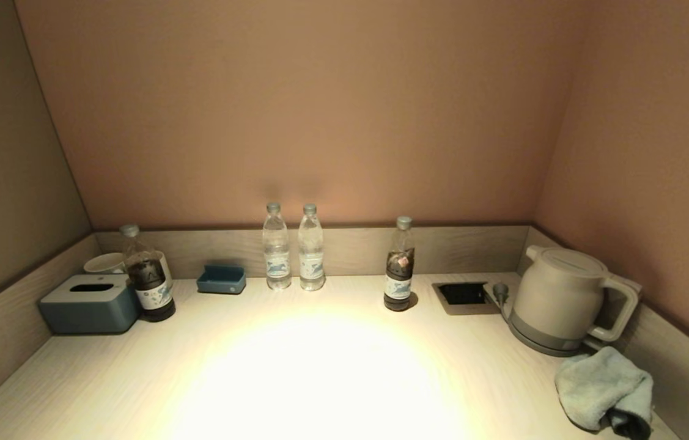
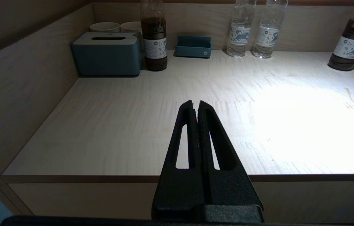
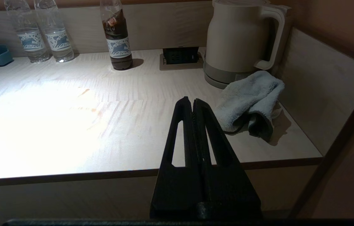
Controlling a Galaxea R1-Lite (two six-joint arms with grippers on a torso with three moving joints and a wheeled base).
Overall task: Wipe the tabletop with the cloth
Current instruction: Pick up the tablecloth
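Observation:
A crumpled light blue cloth (image 1: 604, 388) lies at the front right corner of the pale wooden tabletop (image 1: 320, 366), just in front of the kettle; it also shows in the right wrist view (image 3: 249, 100). Faint orange stains (image 3: 93, 110) mark the tabletop near its middle. My right gripper (image 3: 192, 101) is shut and empty, held before the table's front edge, short of the cloth. My left gripper (image 2: 195, 103) is shut and empty, held before the front edge on the left side. Neither gripper shows in the head view.
A beige kettle (image 1: 564, 299) stands at the back right beside a recessed socket (image 1: 463, 294). A dark drink bottle (image 1: 399, 266), two water bottles (image 1: 292, 247), a blue tray (image 1: 222, 279), another dark bottle (image 1: 147, 275), a tissue box (image 1: 90, 302) and cups (image 2: 115, 27) line the back. Low walls bound three sides.

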